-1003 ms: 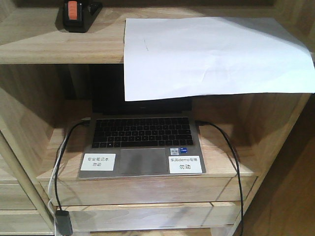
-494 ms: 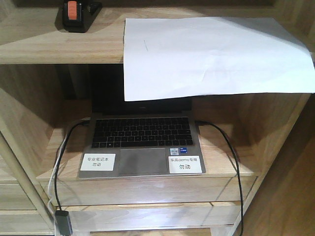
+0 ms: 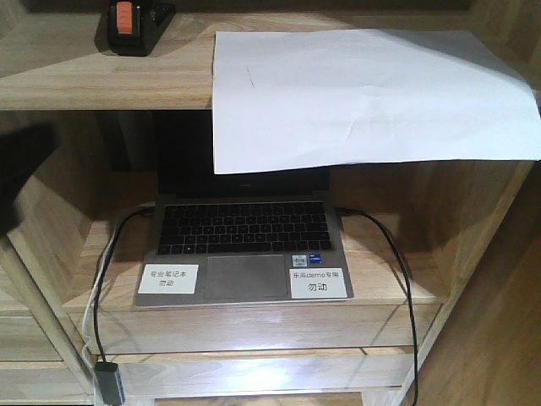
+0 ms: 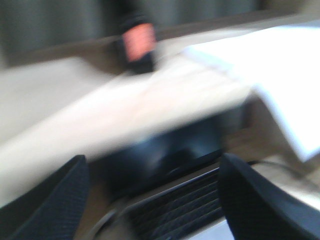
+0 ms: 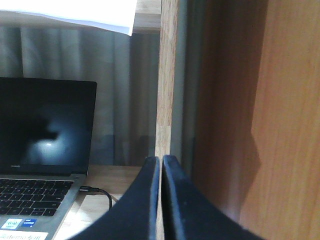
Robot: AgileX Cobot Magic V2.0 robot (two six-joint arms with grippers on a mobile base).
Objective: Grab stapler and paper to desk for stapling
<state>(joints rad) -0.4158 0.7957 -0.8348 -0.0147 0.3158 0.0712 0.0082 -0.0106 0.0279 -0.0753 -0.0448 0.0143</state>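
– Stapler (image 3: 133,25): where is it found?
– At the back left of the upper shelf (image 3: 93,72), orange patch up. Bare wood is seen between the stapler and the paper (image 3: 363,93).
– How is the paper laid?
– It is spread over the shelf's right part. Its front strip is draped past the front edge, above the open laptop (image 3: 245,245) in the compartment below.
– And the hands?
– The left hand (image 4: 152,165) is shown blurred, fingers spread wide, nothing held. The right hand (image 5: 161,160) is pressed closed on nothing, just beside a wooden upright (image 5: 167,75); open room is seen toward the laptop.
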